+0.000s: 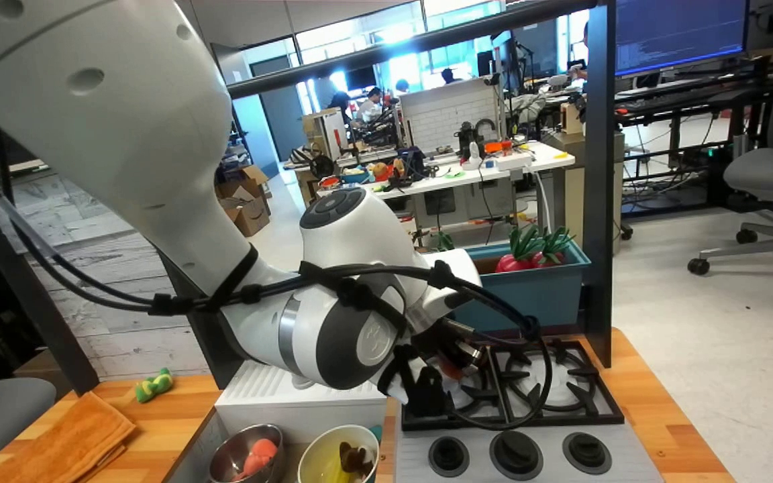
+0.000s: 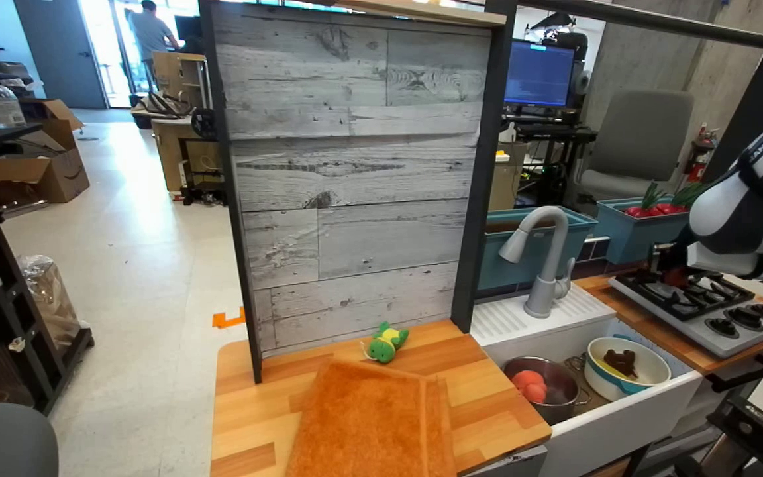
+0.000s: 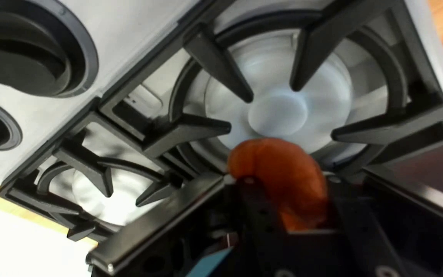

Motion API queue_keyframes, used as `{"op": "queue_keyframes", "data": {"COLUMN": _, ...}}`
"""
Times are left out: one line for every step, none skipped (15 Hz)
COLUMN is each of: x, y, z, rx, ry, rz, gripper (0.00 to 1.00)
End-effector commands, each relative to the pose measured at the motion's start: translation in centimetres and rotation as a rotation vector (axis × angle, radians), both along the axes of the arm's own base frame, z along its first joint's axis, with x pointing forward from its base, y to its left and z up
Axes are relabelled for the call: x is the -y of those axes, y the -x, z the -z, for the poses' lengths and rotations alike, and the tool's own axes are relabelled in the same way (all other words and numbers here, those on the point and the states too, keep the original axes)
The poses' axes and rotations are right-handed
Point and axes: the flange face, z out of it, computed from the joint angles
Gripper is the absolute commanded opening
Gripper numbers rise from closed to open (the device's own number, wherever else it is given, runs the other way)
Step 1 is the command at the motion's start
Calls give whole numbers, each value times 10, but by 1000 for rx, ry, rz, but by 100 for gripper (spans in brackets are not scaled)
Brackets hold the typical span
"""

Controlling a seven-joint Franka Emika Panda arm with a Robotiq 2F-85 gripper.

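Curved orange-red object (image 3: 283,173) pinched between the two fingers of the claw (image 3: 288,182), long axis running roughly along the fingers, rounded end poking past the tips. From the wrist, that end overlaps the near edge of a burner (image 3: 279,111) ringed by black grate (image 3: 221,65); touching the bars or clear of them, cannot tell. Farther out, upper left, a black knob (image 3: 25,57).
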Motion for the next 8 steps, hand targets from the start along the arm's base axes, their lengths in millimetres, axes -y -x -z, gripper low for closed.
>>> {"op": "queue_keyframes", "data": {"x": -14, "y": 11, "z": -37, "rx": 37, "ry": -37, "rz": -64, "gripper": 5}}
{"op": "queue_keyframes", "data": {"x": -13, "y": 13, "z": -38, "rx": 31, "ry": -45, "rz": -66, "gripper": 5}}
{"op": "queue_keyframes", "data": {"x": -12, "y": 14, "z": -37, "rx": 24, "ry": -55, "rz": -65, "gripper": 5}}
{"op": "queue_keyframes", "data": {"x": -12, "y": 15, "z": -35, "rx": 13, "ry": -63, "rz": -62, "gripper": 5}}
{"op": "queue_keyframes", "data": {"x": -10, "y": 14, "z": -30, "rx": 4, "ry": -60, "rz": -52, "gripper": 5}}
{"op": "queue_keyframes", "data": {"x": -10, "y": 12, "z": -25, "rx": -5, "ry": -59, "rz": -48, "gripper": 5}}
{"op": "queue_keyframes", "data": {"x": -9, "y": 9, "z": -17, "rx": -10, "ry": -50, "rz": -38, "gripper": 5}}
{"op": "queue_keyframes", "data": {"x": -7, "y": 6, "z": -12, "rx": -9, "ry": -43, "rz": -28, "gripper": 5}}
